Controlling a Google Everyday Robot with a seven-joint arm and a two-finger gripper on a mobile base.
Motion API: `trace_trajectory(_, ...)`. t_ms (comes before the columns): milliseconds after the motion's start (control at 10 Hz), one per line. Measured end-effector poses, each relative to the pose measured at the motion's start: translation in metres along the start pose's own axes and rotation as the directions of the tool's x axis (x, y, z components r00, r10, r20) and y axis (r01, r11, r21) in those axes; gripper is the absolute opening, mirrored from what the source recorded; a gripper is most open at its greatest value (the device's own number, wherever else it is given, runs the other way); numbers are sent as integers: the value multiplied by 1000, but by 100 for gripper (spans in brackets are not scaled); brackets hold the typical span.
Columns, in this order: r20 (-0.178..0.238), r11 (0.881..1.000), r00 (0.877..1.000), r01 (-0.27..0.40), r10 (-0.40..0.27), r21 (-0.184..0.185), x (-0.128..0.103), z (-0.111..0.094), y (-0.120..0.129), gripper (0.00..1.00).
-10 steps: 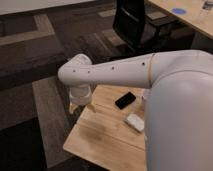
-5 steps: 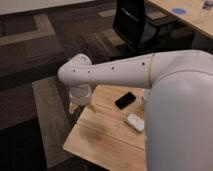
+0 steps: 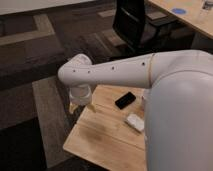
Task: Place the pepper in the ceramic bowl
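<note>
- Camera view: white robot arm (image 3: 115,70) crosses the frame from the right, its bulky body filling the lower right corner.
- The arm bends at a rounded joint upper left of centre, and the wrist drops straight down from there.
- gripper (image 3: 82,106) hangs below the wrist, pointing down, over the far left corner of the wooden table (image 3: 105,137).
- Gripper state: two tan fingertips (image 3: 74,107) stand apart, so the jaws are spread wide. Nothing is seen between them and nothing is held.
- The tips hang well above the tabletop.
- Pepper: can't tell where it is. Nothing orange-red shows on the table or in the gripper.
- Ceramic bowl: can't locate it in this view either. The arm covers part of the table.
- black flat object (image 3: 125,100) lies on the table, right of the gripper and just below the forearm. It is rectangular and set at an angle.
- small white object (image 3: 135,122) lies on the table nearer the camera, close to the black one but apart from it, at the edge of the robot's body.
- The rest of the visible tabletop is light wood grain with a darker smudge near the front left.
- black office chair (image 3: 131,22) stands at top centre, well behind the table.
- light wood desk (image 3: 192,20) is in the top right corner, with a blue round disc (image 3: 178,10) on it.
- Floor is dark carpet (image 3: 30,55) with paler grey bands.
</note>
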Motion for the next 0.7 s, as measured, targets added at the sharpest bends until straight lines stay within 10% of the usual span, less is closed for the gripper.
trace_trajectory(700, 61, 1000, 998, 2, -2, 2, 24, -32, -109, 65)
